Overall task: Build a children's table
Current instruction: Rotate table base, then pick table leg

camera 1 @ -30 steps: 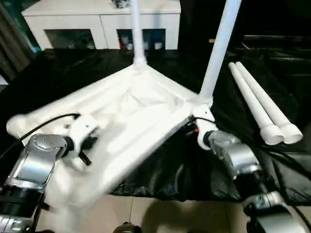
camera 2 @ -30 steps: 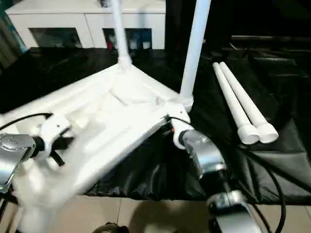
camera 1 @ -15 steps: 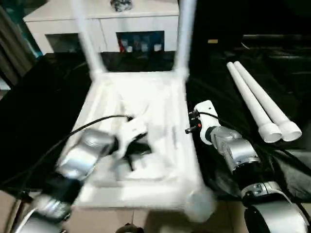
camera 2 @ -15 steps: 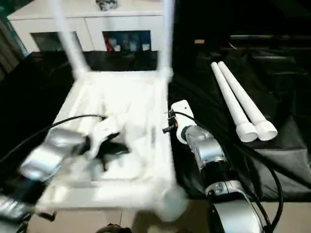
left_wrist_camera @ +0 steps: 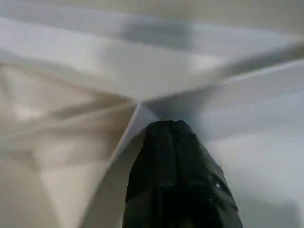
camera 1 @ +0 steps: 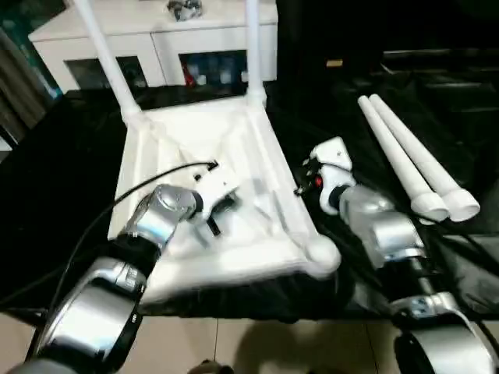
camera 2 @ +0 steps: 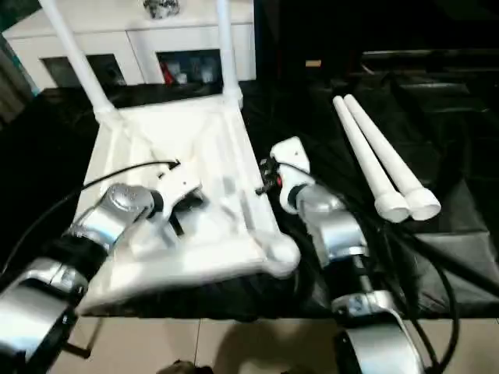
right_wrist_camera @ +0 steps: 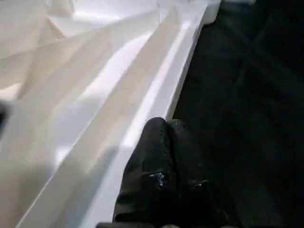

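Head views: white plastic rectangular children's table top [camera 1: 234,167] lies upside down, ribbed underside up, on the large black-draped table [camera 1: 70,171], its near edge just short of the table's front edge. Two long white tubular legs stand in the far corner sockets: far-left leg [camera 1: 105,62] leaning left, far-right leg [camera 1: 253,47] about upright. Near-right rounded corner socket [camera 1: 321,255] holds no leg. Two more loose white tubular legs [camera 1: 409,160] lie side by side on the black cloth well to the right of the top, flared ends toward the camera. White cabinet with glass doors [camera 1: 156,47] stands behind the table.

Left hand [camera 1: 212,216] sits over the middle of the underside, black fingers clenched, down among the ribs. Whether it grips a rib, cannot tell. Black cable [camera 1: 148,183] runs along the silver forearm. Right hand [camera 1: 300,183] is just beside the top's right edge, fingers clenched, apparently holding nothing. Whether it touches the rim, cannot tell.

Left wrist view: left hand's black fingers [left_wrist_camera: 175,175] pressed together, tip right at the point where white ribs [left_wrist_camera: 118,99] meet on the underside. Contact cannot be told.

Right wrist view: right hand's black fingers [right_wrist_camera: 161,180] shut together, nothing between them, lying just by the top's long white edge rail [right_wrist_camera: 142,95]; black cloth [right_wrist_camera: 247,95] on the other side.
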You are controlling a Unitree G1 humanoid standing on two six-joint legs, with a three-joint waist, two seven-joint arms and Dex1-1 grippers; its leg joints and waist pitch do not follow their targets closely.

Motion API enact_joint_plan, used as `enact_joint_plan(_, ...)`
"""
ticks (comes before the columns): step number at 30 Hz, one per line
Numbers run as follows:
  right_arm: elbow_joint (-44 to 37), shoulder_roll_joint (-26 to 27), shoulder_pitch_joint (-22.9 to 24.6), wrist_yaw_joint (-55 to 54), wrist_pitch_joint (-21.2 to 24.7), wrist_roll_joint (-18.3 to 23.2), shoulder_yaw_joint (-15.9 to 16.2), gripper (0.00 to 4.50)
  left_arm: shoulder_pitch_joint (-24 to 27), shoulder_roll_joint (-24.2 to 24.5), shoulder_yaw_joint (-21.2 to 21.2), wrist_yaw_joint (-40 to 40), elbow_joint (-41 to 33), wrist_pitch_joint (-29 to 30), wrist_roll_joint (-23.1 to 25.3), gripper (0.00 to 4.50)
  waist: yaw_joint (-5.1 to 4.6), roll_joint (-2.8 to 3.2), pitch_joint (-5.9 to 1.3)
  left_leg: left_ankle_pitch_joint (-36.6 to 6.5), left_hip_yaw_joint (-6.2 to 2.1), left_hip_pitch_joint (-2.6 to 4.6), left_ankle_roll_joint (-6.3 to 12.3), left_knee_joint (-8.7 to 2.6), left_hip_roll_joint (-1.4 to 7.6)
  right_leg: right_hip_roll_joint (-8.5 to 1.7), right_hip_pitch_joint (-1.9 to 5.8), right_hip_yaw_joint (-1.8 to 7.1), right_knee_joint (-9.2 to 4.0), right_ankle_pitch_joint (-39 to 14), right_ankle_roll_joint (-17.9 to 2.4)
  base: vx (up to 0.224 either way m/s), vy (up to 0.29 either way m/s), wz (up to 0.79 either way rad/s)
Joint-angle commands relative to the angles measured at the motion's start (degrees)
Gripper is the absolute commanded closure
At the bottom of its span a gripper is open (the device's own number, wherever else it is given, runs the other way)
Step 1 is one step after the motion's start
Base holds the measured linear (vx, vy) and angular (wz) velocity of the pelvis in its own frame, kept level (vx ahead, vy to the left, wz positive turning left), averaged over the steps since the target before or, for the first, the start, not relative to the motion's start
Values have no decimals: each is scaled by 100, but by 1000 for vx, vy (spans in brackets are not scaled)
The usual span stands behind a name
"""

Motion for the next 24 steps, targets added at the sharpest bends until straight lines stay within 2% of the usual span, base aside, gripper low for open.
enact_joint_plan(1,-244,-52,118,27,180,56,-28,442,-175,21,290,638,256,-267,33,450,32,-44,-479,-894,-277,89,363,-351,394,-456,325,318,-385,-347,-1209,0,0,0)
enact_joint_plan(6,-713,-142,365,-97,444,72,-170,442,-380,-196,566,1428,902,-934,-105,450,76,-63,-477,-874,-269,86,426,-340,385,-463,315,314,-418,-538,-1202,0,0,0)
enact_joint_plan(11,-976,-186,519,-484,595,40,-410,442,-315,-271,793,1530,836,-1292,-299,450,150,-58,-488,-804,-268,91,408,-337,401,-476,294,320,-405,-531,-1173,0,0,0)
enact_joint_plan(12,-1031,-201,559,-505,631,96,-494,442,-216,-241,822,1499,605,-1299,-320,450,166,-38,-490,-801,-276,92,384,-340,408,-485,300,322,-397,-530,-1165,0,0,0)
enact_joint_plan(14,-1127,-227,631,-509,717,187,-619,428,-18,-217,916,1476,172,-1291,-378,450,185,-50,-497,-768,-275,90,392,-336,411,-478,292,321,-385,-446,-1168,0,0,0)
enact_joint_plan(15,-1140,-244,657,-518,765,242,-713,428,233,-226,1046,1429,-381,-1171,-526,450,190,-45,-498,-726,-274,73,417,-332,421,-492,296,324,-368,-347,-1205,0,0,0)
enact_joint_plan(16,-1172,-246,677,-533,801,252,-741,409,307,-230,1078,1429,-515,-1189,-588,430,194,-37,-507,-633,-276,62,447,-329,443,-497,293,320,-338,-182,-1265,0,0,0)
enact_joint_plan(17,-1129,-263,661,-585,833,254,-802,409,517,-237,1118,1318,-951,-1047,-724,430,190,-38,-507,-617,-267,61,472,-316,427,-480,280,317,-338,-155,-1267,0,0,0)
enact_joint_plan(18,-1081,-286,643,-609,846,258,-845,398,705,-238,1130,1241,-1337,-924,-811,409,202,-59,-519,-570,-262,64,492,-312,428,-488,280,314,-322,-134,-1305,0,0,0)
enact_joint_plan(19,-773,-398,483,-750,800,231,-973,385,1250,-259,1154,1064,-2442,-533,-1074,409,201,-69,-511,-565,-248,61,507,-310,427,-476,260,316,-332,-193,-1298,0,0,0)
enact_joint_plan(20,-773,-398,483,-750,800,231,-973,385,1250,-259,1154,1064,-2442,-533,-1074,409,205,-116,-521,-529,-258,56,485,-312,458,-513,290,323,-296,-167,-1329,0,0,0)
enact_joint_plan(21,-654,-432,418,-814,775,215,-1018,367,1401,-263,1149,1015,-2745,-430,-1148,398,208,-71,-493,-572,-233,57,488,-312,440,-481,239,315,-346,-370,-1315,0,0,0)
enact_joint_plan(22,-501,-475,333,-871,729,199,-1057,362,1556,-255,1117,934,-3052,-337,-1221,384,196,-77,-492,-620,-234,49,455,-304,413,-460,237,312,-344,-530,-1288,0,0,0)
enact_joint_plan(23,-387,-507,269,-909,692,188,-1083,362,1665,-245,1087,870,-3266,-276,-1271,384,205,-95,-495,-642,-221,63,430,-305,422,-460,227,318,-350,-598,-1257,0,0,0)
enact_joint_plan(24,-122,-574,121,-995,622,159,-1139,341,1873,-202,999,738,-3669,-186,-1351,368,205,-81,-479,-712,-236,59,381,-319,439,-472,221,315,-355,-770,-1234,0,0,0)
